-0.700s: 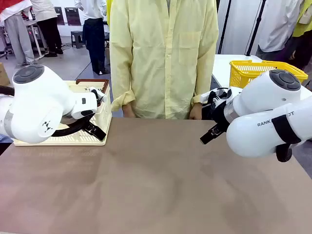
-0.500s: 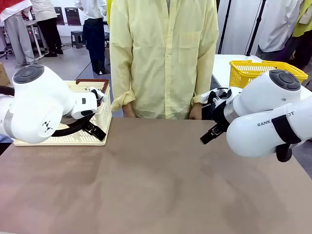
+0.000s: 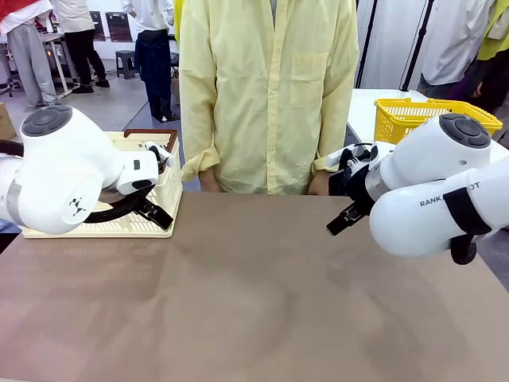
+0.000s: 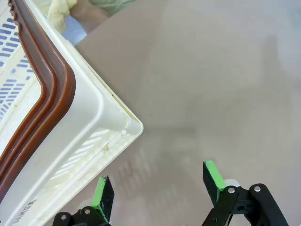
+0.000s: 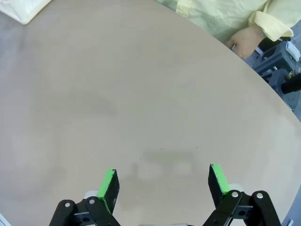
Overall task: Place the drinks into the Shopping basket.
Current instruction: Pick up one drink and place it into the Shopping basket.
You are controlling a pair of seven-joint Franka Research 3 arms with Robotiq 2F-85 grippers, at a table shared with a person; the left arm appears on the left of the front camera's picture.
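Spreading across the whole foreground, the flat brown-grey table (image 3: pixel 254 310) carries only the Shopping basket. Behind its far edge stands a person in a pale yellow button shirt (image 3: pixel 270 95), both hands resting at the edge. The bulky white left arm (image 3: pixel 64 171) comes in from the left side and the matching white right arm (image 3: pixel 437 191) from the right, each well clear of the table's middle.

At the far left of the table sits the large cream-white slotted plastic Shopping basket (image 3: pixel 170 189), partly hidden behind the left arm. In the left wrist view its dark red-brown rim handle (image 4: pixel 44 94) runs along the top of the wall. A smaller yellow mesh basket (image 3: pixel 398 119) stands on a white surface beyond the right arm.

The left gripper (image 4: pixel 155 174) hangs over bare tabletop just beside the Shopping basket's near corner. Its green-padded jaws stand wide apart with nothing between them. The right gripper (image 5: pixel 162 170) points at bare table too, jaws likewise spread and holding nothing, well apart from the Shopping basket. One of the person's hands (image 5: pixel 244 40) lies at the table's edge in the right wrist view.
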